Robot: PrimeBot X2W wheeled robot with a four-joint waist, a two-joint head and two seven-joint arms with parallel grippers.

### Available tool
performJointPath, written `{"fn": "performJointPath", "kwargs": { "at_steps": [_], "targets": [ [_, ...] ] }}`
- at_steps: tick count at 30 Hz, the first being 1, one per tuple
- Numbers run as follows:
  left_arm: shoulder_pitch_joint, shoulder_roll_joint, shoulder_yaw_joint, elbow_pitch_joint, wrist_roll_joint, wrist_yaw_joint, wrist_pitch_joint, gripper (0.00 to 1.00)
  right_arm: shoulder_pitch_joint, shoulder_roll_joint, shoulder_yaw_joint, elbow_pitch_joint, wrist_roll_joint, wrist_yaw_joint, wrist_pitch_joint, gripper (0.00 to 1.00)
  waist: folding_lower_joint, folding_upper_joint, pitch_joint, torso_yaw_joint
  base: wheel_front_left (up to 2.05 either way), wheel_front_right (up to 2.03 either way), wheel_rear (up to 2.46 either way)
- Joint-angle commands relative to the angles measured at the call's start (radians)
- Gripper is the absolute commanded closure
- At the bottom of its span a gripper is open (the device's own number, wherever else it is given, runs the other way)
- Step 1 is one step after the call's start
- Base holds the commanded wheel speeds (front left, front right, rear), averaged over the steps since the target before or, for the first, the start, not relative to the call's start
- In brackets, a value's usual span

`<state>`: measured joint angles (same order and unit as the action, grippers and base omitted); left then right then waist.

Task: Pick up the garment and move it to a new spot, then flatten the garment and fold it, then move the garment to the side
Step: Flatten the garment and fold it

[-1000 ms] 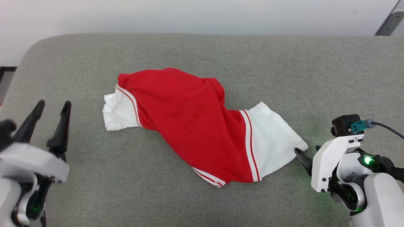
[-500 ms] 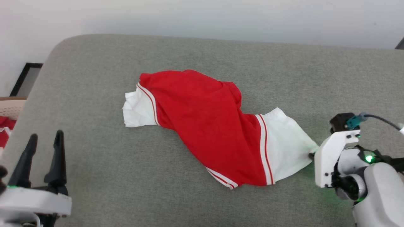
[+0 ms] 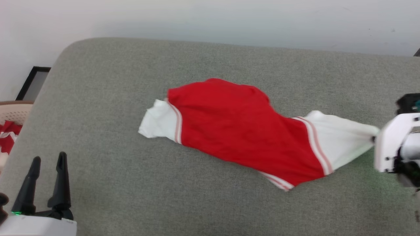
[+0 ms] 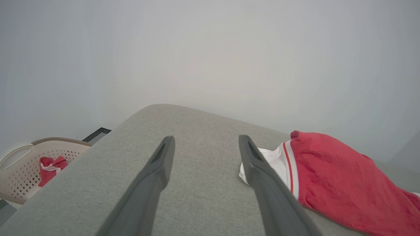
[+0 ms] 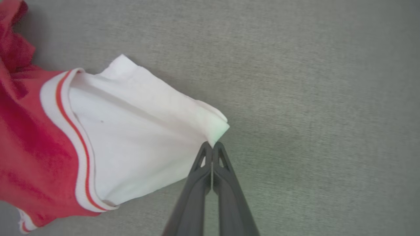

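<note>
Red shirt: rumpled across the middle of the grey cushion, its white sleeve pulled taut toward my right.
My right gripper: fingers pressed together, pinching that sleeve's corner.
My left gripper: fingers spread wide, holding nothing, over bare cushion.
Head view: blurred, so the pinch is probably hidden there.
Off to my left: basket with red cloth inside.

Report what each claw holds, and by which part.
The right claw is shut on the garment, pinching the outer corner of its white sleeve. The left claw is open, holding nothing.
</note>
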<state>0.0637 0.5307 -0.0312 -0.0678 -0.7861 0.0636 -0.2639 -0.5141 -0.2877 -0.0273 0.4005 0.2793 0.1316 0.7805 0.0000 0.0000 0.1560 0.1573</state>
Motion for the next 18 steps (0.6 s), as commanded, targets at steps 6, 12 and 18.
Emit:
{"fn": "performJointPath", "kwargs": {
  "at_steps": [6,12,18],
  "targets": [
    [0.009,-0.030,0.015,0.014,0.027,-0.030,0.000,0.00,-0.044,-0.103,-0.060,0.059,-0.045,-0.002,0.016,1.00,0.0000,0.0000,0.001,0.005,0.00,0.00,0.00],
    [0.005,-0.038,0.014,0.026,0.035,-0.044,0.000,0.00,-0.071,-0.140,-0.080,0.136,-0.070,-0.002,0.003,1.00,0.0000,0.0000,0.004,0.009,0.00,0.00,0.00],
    [-0.002,-0.049,0.014,0.036,0.043,-0.054,0.000,0.00,-0.100,-0.121,-0.100,0.250,-0.082,-0.002,-0.020,1.00,0.0000,0.0000,0.008,0.014,0.00,0.00,0.00]
  ]
}}
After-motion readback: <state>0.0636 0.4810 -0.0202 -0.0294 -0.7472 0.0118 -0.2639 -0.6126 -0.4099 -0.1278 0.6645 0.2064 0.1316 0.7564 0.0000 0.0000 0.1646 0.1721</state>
